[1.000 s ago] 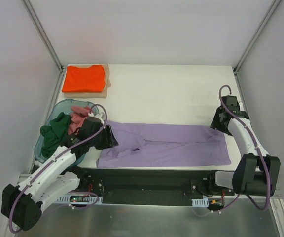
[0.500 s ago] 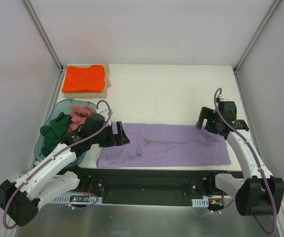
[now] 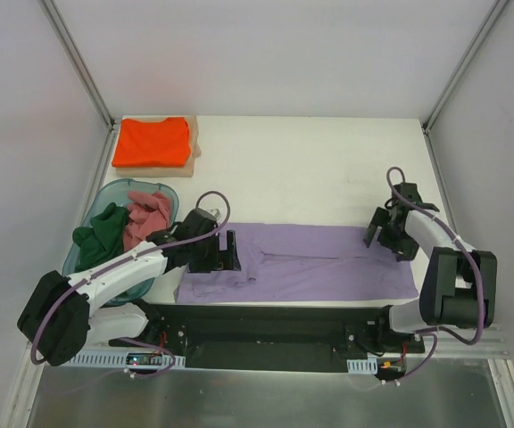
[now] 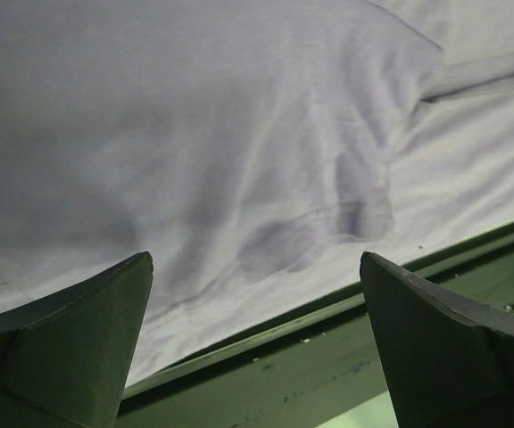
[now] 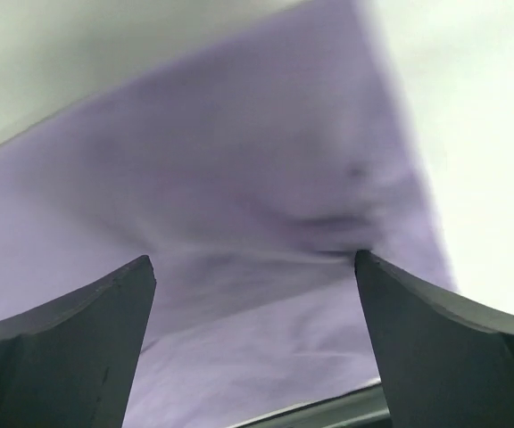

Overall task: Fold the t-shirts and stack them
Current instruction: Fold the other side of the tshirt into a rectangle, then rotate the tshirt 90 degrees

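Note:
The lavender-purple t-shirt (image 3: pixel 306 263) lies folded into a long strip along the table's near edge. My left gripper (image 3: pixel 231 251) is open over its left end; the cloth (image 4: pixel 239 152) fills the left wrist view between my spread fingers (image 4: pixel 78 348). My right gripper (image 3: pixel 378 239) is open over the shirt's right end; the purple cloth (image 5: pixel 257 223) lies between its fingers (image 5: pixel 444 339). The orange t-shirt (image 3: pixel 152 141) lies folded at the far left. The dark green t-shirt (image 3: pixel 99 234) and dusty pink t-shirt (image 3: pixel 146 214) sit crumpled in the tub.
The translucent teal tub (image 3: pixel 114 189) stands at the left edge. The folded tan t-shirt lies under the orange shirt. Metal frame posts and white walls close in the table. The dark base rail (image 3: pixel 275 325) runs along the near edge.
My left gripper has moved right onto the shirt's left end. My right gripper has swung down and in onto the shirt's right end.

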Robot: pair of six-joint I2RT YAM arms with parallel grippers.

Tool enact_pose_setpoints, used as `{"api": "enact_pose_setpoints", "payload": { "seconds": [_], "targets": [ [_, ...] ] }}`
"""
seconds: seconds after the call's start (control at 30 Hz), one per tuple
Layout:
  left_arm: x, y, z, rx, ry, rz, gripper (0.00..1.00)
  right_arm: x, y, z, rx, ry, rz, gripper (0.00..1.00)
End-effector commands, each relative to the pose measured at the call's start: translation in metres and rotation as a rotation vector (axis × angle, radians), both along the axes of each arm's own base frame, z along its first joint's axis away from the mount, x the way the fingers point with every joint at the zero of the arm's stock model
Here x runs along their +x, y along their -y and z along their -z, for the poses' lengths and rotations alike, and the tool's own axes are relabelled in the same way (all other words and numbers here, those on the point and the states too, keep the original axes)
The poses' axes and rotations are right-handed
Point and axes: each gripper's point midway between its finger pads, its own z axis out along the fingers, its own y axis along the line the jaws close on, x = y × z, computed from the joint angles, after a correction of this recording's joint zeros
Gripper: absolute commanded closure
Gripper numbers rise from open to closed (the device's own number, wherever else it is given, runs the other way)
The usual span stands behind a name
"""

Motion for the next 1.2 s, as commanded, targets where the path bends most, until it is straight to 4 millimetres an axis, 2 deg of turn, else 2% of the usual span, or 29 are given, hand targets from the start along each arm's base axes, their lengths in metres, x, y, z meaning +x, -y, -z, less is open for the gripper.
{"api": "enact_pose_setpoints", "payload": {
  "seconds": [0.0,0.03,0.1,0.2,0.33,0.4,0.5,0.53,0.57,0.63,0.7,0.8,0.9,1.03,1.17],
  "targets": [
    [0.007,-0.015,0.018,0.087,0.006,-0.044,0.01,-0.012,0.082,-0.021,-0.273,-0.030,0.284,0.04],
    [0.006,-0.017,0.022,0.098,-0.003,-0.045,0.01,-0.014,0.097,-0.027,-0.310,-0.025,0.338,0.04],
    [0.004,-0.021,0.027,0.113,-0.023,-0.053,0.01,-0.013,0.110,-0.038,-0.320,-0.008,0.385,0.04],
    [0.006,-0.021,0.028,0.125,-0.020,-0.047,0.01,0.003,0.102,-0.053,-0.268,0.100,0.352,0.04],
    [0.017,-0.018,0.024,0.128,-0.010,-0.060,0.01,0.027,0.050,-0.057,-0.006,0.267,0.197,0.04],
    [0.024,-0.012,0.018,0.116,-0.008,-0.071,0.01,0.033,0.012,-0.061,0.142,0.325,0.080,0.04],
    [0.034,-0.005,0.011,0.101,-0.005,-0.099,0.01,0.028,-0.041,-0.063,0.236,0.359,-0.103,0.04],
    [0.036,-0.004,0.010,0.097,-0.008,-0.107,0.01,0.026,-0.052,-0.063,0.236,0.368,-0.150,0.04],
    [0.037,-0.003,0.009,0.093,-0.010,-0.119,0.01,0.019,-0.078,-0.063,0.256,0.363,-0.249,0.04],
    [0.040,0.001,0.006,0.082,-0.014,-0.125,0.01,0.009,-0.104,-0.058,0.287,0.344,-0.340,0.04],
    [0.042,0.003,0.009,0.084,-0.032,-0.136,0.01,0.003,-0.119,-0.049,0.326,0.332,-0.358,0.04],
    [0.047,0.006,0.019,0.102,-0.076,-0.157,0.01,-0.007,-0.130,-0.028,0.374,0.287,-0.354,0.04],
    [0.060,0.016,0.031,0.089,-0.133,-0.142,0.01,-0.009,-0.126,-0.011,0.348,0.235,-0.339,0.04],
    [0.106,0.021,0.037,0.054,-0.168,-0.164,0.01,-0.021,-0.123,0.011,0.347,0.155,-0.295,0.04],
    [0.170,0.052,0.022,-0.049,-0.144,-0.142,0.01,-0.040,-0.121,0.022,0.358,0.130,-0.243,0.04]
  ]
}}
